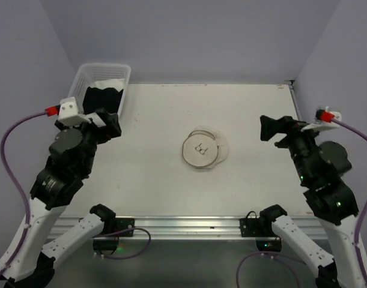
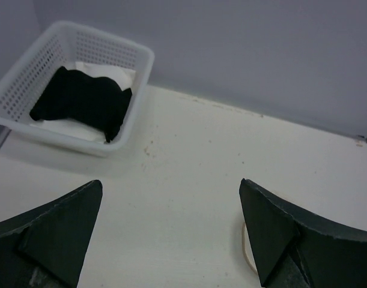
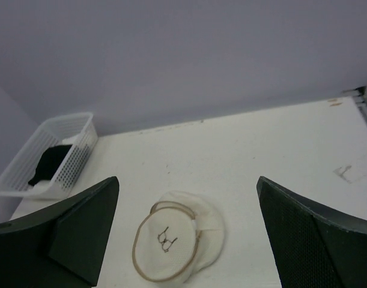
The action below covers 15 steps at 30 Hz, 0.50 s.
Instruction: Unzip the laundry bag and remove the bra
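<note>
The round white laundry bag [image 1: 203, 151] lies flat in the middle of the table, bra icon up, tan piping round its top. It also shows in the right wrist view [image 3: 174, 241], between my fingers but well ahead of them; its lid looks shifted against the lower half. Only its tan edge [image 2: 245, 247] shows in the left wrist view. My left gripper [image 1: 108, 123] is open and empty above the table's left side. My right gripper [image 1: 268, 128] is open and empty, raised to the right of the bag. No bra shows at the bag.
A white lattice basket [image 1: 87, 81] stands at the far left corner with a black garment [image 1: 103, 97] on white cloth inside; it also shows in the left wrist view [image 2: 141, 66] and the right wrist view [image 3: 81, 129]. Grey walls close the back and sides.
</note>
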Each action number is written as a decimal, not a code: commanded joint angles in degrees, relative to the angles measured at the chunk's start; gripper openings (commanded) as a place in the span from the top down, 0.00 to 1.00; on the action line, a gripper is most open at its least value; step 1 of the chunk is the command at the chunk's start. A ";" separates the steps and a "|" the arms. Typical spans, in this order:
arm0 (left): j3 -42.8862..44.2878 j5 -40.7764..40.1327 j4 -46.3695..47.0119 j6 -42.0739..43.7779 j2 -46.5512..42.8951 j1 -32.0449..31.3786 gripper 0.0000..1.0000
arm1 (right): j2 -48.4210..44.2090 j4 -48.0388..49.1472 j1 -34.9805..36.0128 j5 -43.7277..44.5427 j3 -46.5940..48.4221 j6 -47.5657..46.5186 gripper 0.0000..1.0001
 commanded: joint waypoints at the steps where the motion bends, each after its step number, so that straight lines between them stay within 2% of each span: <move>1: 2.40 -8.34 -3.20 6.11 -5.38 0.36 0.00 | -7.25 -2.04 -0.07 11.56 -1.45 -7.04 0.01; 7: -1.02 -9.84 -5.30 8.76 -13.65 0.36 0.00 | -16.92 -0.45 -0.07 12.28 -5.32 -8.54 0.01; 15: -8.39 -11.33 -6.62 6.13 -23.77 0.45 0.00 | -21.78 2.71 -0.15 13.16 -10.95 -7.40 0.01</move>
